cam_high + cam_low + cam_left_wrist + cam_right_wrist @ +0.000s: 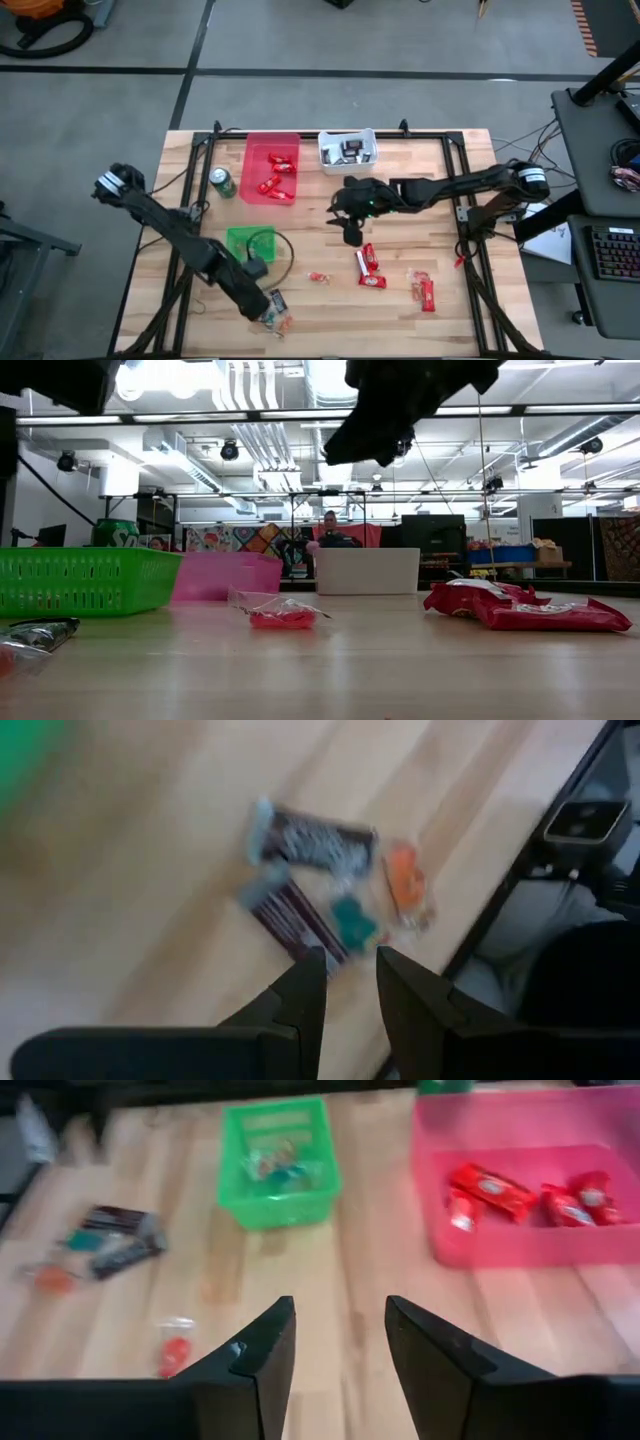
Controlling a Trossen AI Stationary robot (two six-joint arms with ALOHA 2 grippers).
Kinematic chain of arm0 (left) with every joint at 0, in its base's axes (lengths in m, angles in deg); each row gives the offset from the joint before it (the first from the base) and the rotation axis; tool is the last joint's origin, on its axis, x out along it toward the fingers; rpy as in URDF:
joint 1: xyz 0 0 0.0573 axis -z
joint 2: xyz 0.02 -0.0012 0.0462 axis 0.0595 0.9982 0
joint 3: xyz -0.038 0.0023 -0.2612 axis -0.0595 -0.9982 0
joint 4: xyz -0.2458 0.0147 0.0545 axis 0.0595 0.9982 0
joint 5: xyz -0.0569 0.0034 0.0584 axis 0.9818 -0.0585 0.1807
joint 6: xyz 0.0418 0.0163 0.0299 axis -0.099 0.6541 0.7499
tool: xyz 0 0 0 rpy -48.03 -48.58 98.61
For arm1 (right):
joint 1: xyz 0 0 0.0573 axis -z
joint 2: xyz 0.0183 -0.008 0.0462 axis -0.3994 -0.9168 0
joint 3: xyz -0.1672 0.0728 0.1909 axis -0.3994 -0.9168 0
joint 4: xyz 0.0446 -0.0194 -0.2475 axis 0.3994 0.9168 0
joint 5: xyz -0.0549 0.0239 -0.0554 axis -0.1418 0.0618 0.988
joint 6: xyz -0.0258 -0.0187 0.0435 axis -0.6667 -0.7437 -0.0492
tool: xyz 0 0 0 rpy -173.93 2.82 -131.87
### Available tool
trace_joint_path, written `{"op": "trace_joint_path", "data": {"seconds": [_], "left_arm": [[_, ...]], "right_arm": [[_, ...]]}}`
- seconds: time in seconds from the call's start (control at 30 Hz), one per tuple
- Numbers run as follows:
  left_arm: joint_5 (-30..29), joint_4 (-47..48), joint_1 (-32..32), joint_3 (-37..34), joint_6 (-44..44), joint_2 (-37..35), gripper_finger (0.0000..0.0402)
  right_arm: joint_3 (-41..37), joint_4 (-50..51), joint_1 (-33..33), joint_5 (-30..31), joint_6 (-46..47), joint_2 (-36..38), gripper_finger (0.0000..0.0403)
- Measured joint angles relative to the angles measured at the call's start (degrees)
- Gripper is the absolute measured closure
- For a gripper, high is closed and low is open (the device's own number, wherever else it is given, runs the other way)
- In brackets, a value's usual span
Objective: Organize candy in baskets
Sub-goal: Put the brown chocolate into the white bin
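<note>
My left gripper (268, 300) hangs open over a small heap of candy (277, 320) at the table's near left: two dark bars (315, 840), an orange piece (405, 885) and a teal piece (352, 920), all lying flat on the wood. Nothing is between its fingers (345, 975). My right gripper (345, 215) is open and empty (335, 1330) above the table's middle, pointing toward the left. The red basket (272, 168) holds red bars (495, 1190). The green basket (250, 243) holds a few pieces. The white basket (348, 150) holds dark and silver bars.
A green can (222, 183) stands left of the red basket. Loose red bars (368, 262) (425, 290) and a small red sweet (318, 277) lie on the near right half of the table. A black cable loops beside the green basket.
</note>
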Motion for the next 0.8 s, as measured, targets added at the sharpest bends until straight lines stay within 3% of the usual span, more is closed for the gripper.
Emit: {"op": "trace_joint_path", "data": {"seconds": [0.13, 0.43, 0.6, 0.8], "left_arm": [[3.6, 2.5, 1.7, 6.3, -2.0, 7.6, 0.0326], [0.3, 20.3, 2.0, 19.9, -4.3, 21.1, 0.0319], [-4.4, 21.9, 2.4, 22.7, -4.6, 23.6, 0.0282], [-5.8, 21.9, 3.0, 22.7, -5.7, 26.5, 0.0229]], "right_arm": [[-1.3, -0.1, -1.5, 5.3, -1.0, 0.3, 0.0258], [-1.4, 0.1, -3.2, 8.0, -3.0, 0.4, 0.0272], [-1.4, 0.3, -3.8, 7.9, -3.0, 1.1, 0.0275], [-1.5, 1.0, -4.9, 7.9, -3.0, 1.7, 0.0275]]}}
